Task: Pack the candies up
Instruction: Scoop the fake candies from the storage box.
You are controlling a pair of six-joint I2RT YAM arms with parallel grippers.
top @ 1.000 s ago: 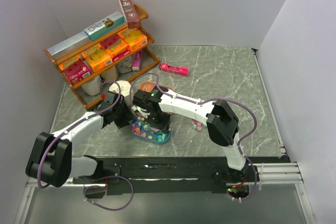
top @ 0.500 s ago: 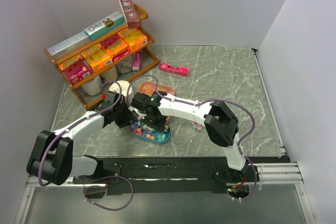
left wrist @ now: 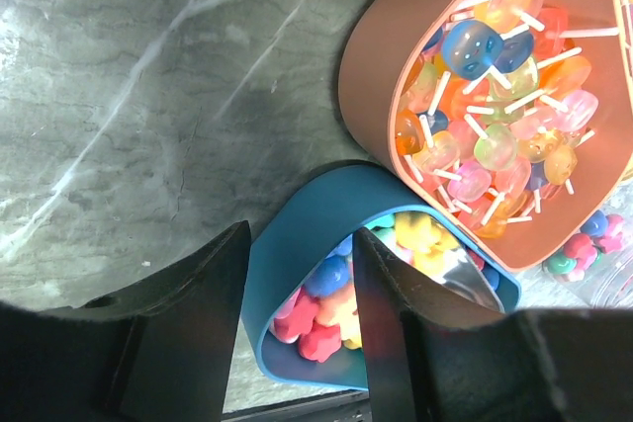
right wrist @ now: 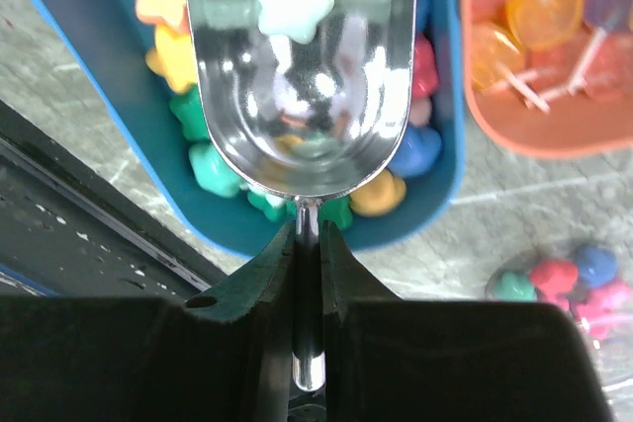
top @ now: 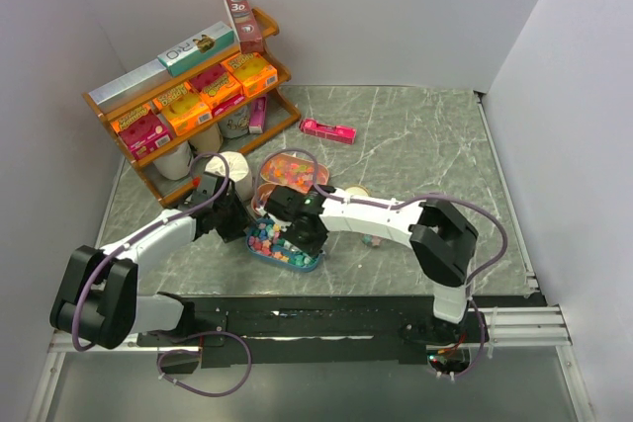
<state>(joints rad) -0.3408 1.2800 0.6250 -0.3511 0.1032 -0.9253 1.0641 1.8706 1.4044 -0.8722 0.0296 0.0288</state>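
Observation:
The candies [left wrist: 336, 308] are small star-shaped sweets in mixed colours, piled in a blue tray [top: 297, 262]. My left gripper [top: 237, 222] stands half open around the tray's rounded left end [left wrist: 316, 195], one finger outside the wall and one inside, over the sweets. My right gripper [right wrist: 309, 229] is shut on the thin handle of a metal scoop [right wrist: 307, 96]. The scoop lies low over the tray's candies [right wrist: 213, 170], with a few stars at its far lip. From above, the right gripper [top: 309, 234] sits over the tray's right half.
An orange tray [top: 290, 170] of lollipops [left wrist: 495, 96] touches the blue tray's far side. A clear container [right wrist: 564, 279] with a few candies stands right of the tray. A wooden shelf [top: 188, 96] of boxes and white cups [top: 227, 165] fills the back left. A pink box [top: 328, 130] lies beyond.
My right arm has swung its elbow to the right and lowered the scoop a little over the blue tray, uncovering the orange tray. The left arm has stayed put.

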